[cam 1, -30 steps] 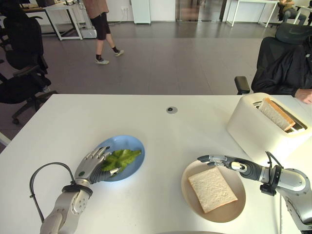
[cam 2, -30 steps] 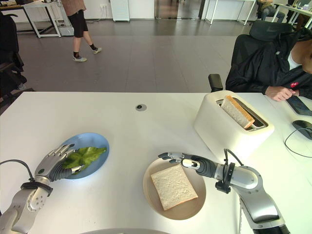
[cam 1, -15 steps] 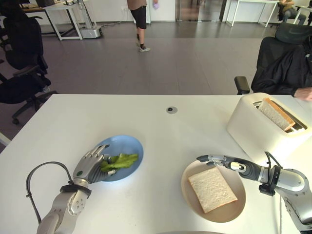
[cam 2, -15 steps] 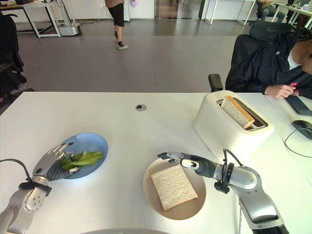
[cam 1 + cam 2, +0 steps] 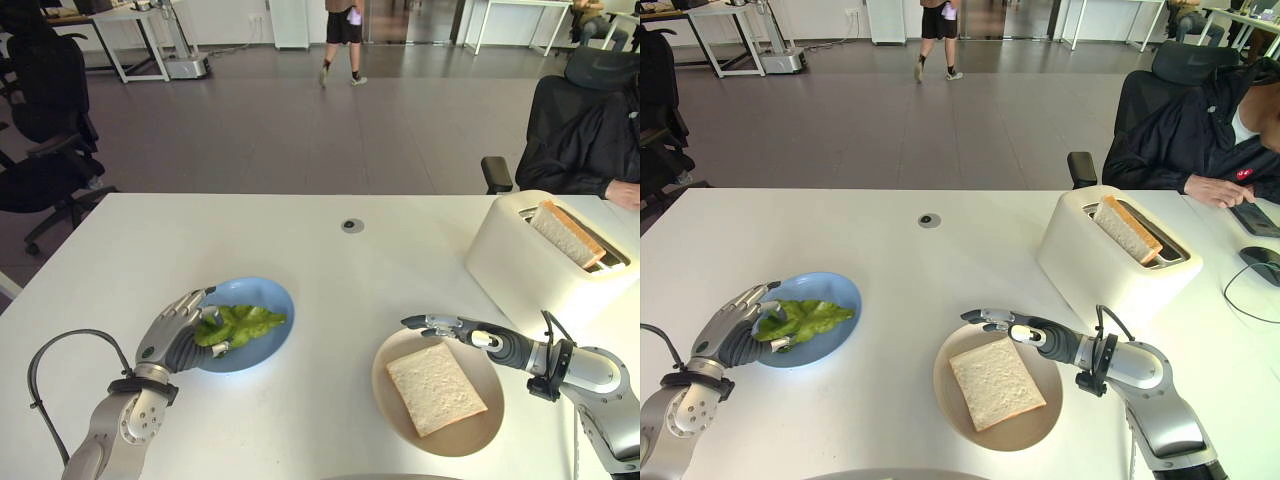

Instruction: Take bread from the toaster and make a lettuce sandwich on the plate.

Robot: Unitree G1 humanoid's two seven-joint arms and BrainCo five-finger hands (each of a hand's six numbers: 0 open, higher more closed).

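Left hand (image 5: pixel 178 335) sits at the 9 o'clock edge of the blue dish (image 5: pixel 262 296), fingers nearly open over the near-left end of the lettuce (image 5: pixel 238 325). The rest of the leaf runs out toward 3 o'clock across the dish. Can't tell if the leaf is clear of the dish floor or resting on it.

Right hand (image 5: pixel 455 328) is flat with fingers stretched out, holding nothing. It hovers over the 12 o'clock rim of the tan plate (image 5: pixel 455 440), fingertips pointing toward 9 o'clock, arm coming in from 3 o'clock.

One bread slice (image 5: pixel 436 388) lies flat in the middle of the tan plate, just at 6 o'clock of my right hand, not touching it as far as I can see.

Toaster (image 5: pixel 520 270) stands at 1 o'clock from the tan plate, near the right edge of the tabletop (image 5: pixel 330 270). Second slice (image 5: pixel 566 232) stands in its slot, top half sticking out.

Blue dish is at 9 o'clock from the tan plate, the two apart with bare tabletop between. Small round grommet (image 5: pixel 350 225) sits at 12 o'clock, well beyond both dishes.
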